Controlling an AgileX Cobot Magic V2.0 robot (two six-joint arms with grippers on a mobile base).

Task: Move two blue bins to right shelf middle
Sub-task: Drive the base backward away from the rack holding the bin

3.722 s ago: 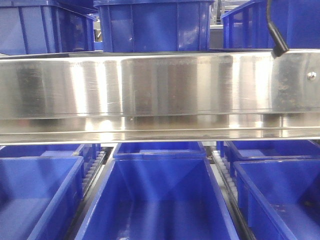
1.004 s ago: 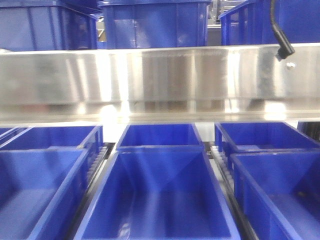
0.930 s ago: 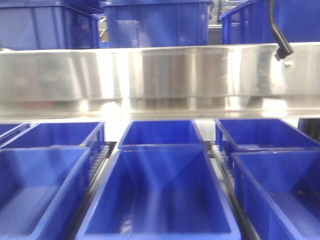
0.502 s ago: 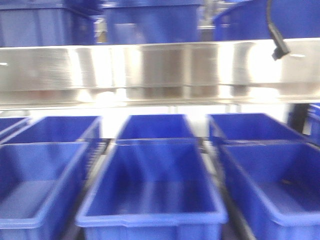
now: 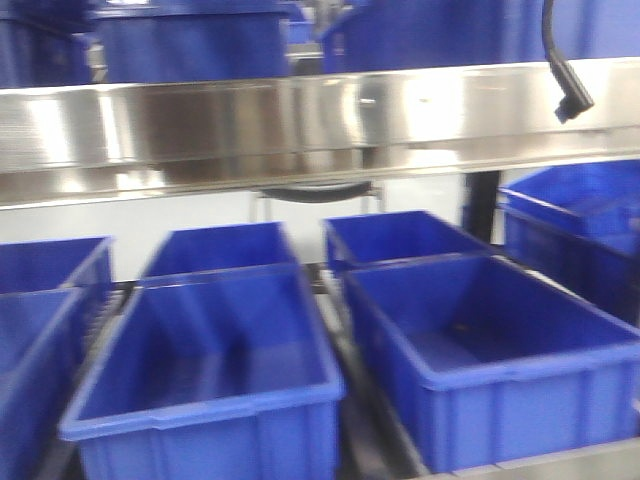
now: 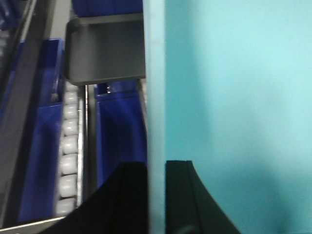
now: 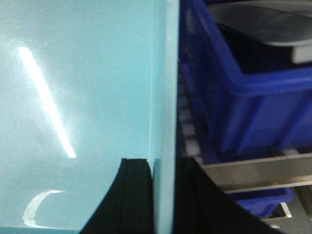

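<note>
An aqua bin [image 6: 234, 97] fills the right of the left wrist view and the left of the right wrist view [image 7: 73, 97]; whether that is 1 bin or 2 cannot be told. A steel shelf beam [image 5: 300, 120] spans above rows of dark-blue bins [image 5: 480, 350]. The left gripper [image 6: 156, 168] and the right gripper [image 7: 163, 165] each pinch the aqua rim wall, jaws narrow. White rollers [image 6: 68, 146] lie left.
</note>
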